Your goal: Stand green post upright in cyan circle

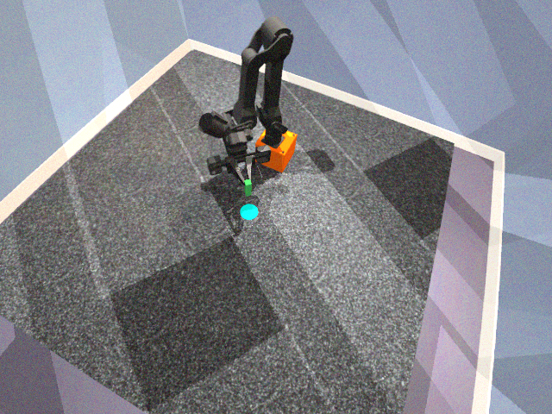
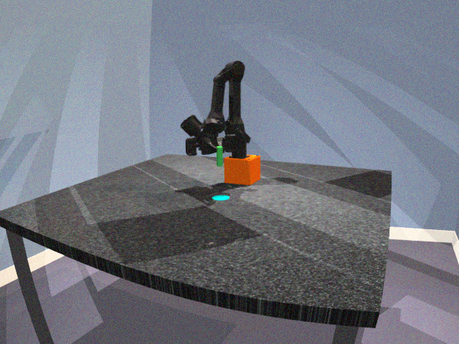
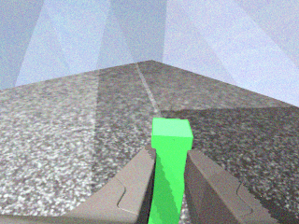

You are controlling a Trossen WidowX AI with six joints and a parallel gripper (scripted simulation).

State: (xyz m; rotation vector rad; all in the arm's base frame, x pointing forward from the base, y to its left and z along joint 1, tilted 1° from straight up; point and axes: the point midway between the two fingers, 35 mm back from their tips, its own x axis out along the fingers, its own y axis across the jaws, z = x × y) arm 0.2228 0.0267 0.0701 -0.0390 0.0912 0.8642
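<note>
The green post [image 1: 247,188] [image 2: 219,156] [image 3: 169,173] is held upright, or nearly so, in the air above the table. My gripper [image 1: 247,179] [image 2: 219,146] [image 3: 169,154] is shut on its upper part, with a finger on each side in the wrist view. The cyan circle [image 1: 248,211] [image 2: 221,198] lies flat on the table and nothing stands on it. In the top and exterior views the post appears above the circle in the picture, on the side of the arm's base, with a gap between them. The circle does not show in the wrist view.
The orange base block [image 1: 281,155] [image 2: 242,170] stands on the table [image 1: 356,285] [image 2: 207,259], close beside the gripper and to the right of the post in the top and exterior views. The arm rises from it. Dark shadows and lighter bands cross the table top.
</note>
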